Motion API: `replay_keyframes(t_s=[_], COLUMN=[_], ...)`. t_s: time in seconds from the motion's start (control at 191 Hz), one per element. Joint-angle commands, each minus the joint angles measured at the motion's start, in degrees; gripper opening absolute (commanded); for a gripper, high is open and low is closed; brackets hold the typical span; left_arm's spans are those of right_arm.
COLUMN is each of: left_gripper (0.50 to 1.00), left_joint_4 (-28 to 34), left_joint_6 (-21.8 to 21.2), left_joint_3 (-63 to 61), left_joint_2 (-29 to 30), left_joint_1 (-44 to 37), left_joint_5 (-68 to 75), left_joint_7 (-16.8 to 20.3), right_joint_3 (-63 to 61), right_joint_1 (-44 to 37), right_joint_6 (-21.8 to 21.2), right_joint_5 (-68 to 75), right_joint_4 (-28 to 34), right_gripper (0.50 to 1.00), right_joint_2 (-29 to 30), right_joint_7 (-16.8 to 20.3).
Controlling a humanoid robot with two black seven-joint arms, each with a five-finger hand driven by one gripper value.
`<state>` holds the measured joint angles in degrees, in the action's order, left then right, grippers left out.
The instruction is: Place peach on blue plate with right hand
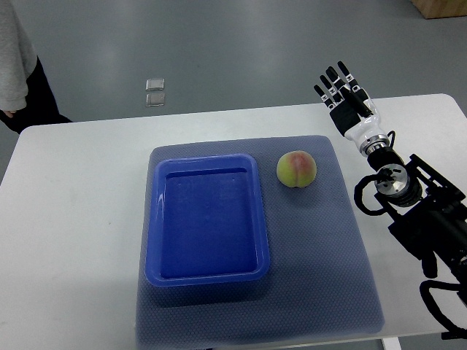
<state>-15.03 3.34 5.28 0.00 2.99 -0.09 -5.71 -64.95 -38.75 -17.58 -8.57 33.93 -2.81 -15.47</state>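
1. We see the peach (296,169) on the mat (328,255), just beside the blue plate (208,273).
2. We see the right hand (349,102) away from the peach, fingers straight, holding nothing.

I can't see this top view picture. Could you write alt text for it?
A peach sits on a grey mat just right of an empty blue plate, not yet moved. The robot's right hand hovers beyond the peach with fingers spread, holding nothing. A person's sleeve shows at the top left.
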Motion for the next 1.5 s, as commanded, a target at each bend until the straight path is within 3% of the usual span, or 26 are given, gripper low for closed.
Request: replay_keyframes(t_s=[0.0,0.283,0.54,0.545,0.635,0.729,0.886,0.892,0.913,0.96,1.012,1.017,1.17,1.222,1.233,1.264,1.495], left_gripper=[1.0,1.0,1.0,1.0,1.0,1.0,1.0,1.0,1.0,1.0,1.0,1.0,1.0,1.0,1.0,1.0,1.0], left_joint_4=[0.0,0.0,0.1,0.0,-0.3,-0.4,-0.4,-0.4,-0.4,-0.4,-0.4,-0.4,-0.6,-0.6,-0.7,-0.7,-0.7], left_joint_6=[0.0,-0.3,-0.4,-0.3,-0.2,0.0,0.0,0.0,0.1,0.1,0.1,0.0,0.1,0.1,0.1,0.1,0.1], left_joint_3=[0.1,0.5,0.2,0.1,0.1,0.1,0.0,0.0,0.1,0.1,0.1,0.2,0.1,0.1,0.0,0.1,0.0], left_joint_2=[0.0,0.0,0.0,0.0,0.0,0.0,0.0,0.0,0.0,0.0,0.0,0.0,0.0,0.0,0.0,0.0,0.0], left_joint_1=[0.0,0.0,0.1,0.1,0.1,0.1,0.1,0.1,0.1,0.1,0.1,0.1,0.1,0.1,0.1,0.1,0.1], left_joint_5=[0.0,0.0,0.0,0.0,0.0,0.0,0.0,0.0,0.0,0.0,0.0,0.0,0.0,0.0,0.0,0.0,0.0], left_joint_7=[0.0,-0.4,-0.4,-0.4,-0.4,-0.4,-0.4,-0.4,-0.4,-0.4,-0.4,-0.4,-0.4,-0.4,-0.4,-0.4,-0.4], right_joint_3=[0.0,2.0,8.2,11.6,19.9,28.5,36.0,40.4,42.4,46.2,46.2,50.8,61.1,61.1,63.9,64.7,66.7], right_joint_1=[0.0,-0.4,-5.8,-8.0,-13.8,-20.7,-27.7,-31.4,-33.1,-35.9,-35.9,-38.7,-44.7,-44.7,-46.3,-46.5,-44.9], right_joint_6=[-0.1,-0.3,-1.4,-2.4,-4.7,-4.6,-8.2,-12.1,-13.8,-16.3,-16.3,-17.4,-17.4,-17.4,-17.4,-17.4,-17.4], right_joint_5=[0.0,0.0,-5.8,-9.8,-19.0,-29.4,-36.7,-40.4,-42.0,-44.8,-44.8,-47.6,-51.5,-51.5,-51.5,-51.5,-52.7], right_joint_4=[0.0,0.1,0.7,1.0,1.6,1.8,1.8,2.0,2.4,3.5,3.5,5.9,14.7,14.7,16.6,17.1,17.1], right_gripper=[0.932,0.932,0.932,0.932,0.93,0.932,0.932,0.932,0.932,0.932,0.932,0.932,0.932,0.932,0.932,0.932,0.93], right_joint_2=[0.0,-0.1,-5.1,-7.4,-11.1,-15.1,-18.0,-19.4,-19.8,-20.2,-20.2,-20.7,-21.6,-21.6,-20.7,-20.4,-17.2], right_joint_7=[0.0,0.1,0.5,0.7,1.5,1.5,1.8,2.3,2.7,3.8,3.8,5.4,11.2,11.3,13.7,14.6,15.9])
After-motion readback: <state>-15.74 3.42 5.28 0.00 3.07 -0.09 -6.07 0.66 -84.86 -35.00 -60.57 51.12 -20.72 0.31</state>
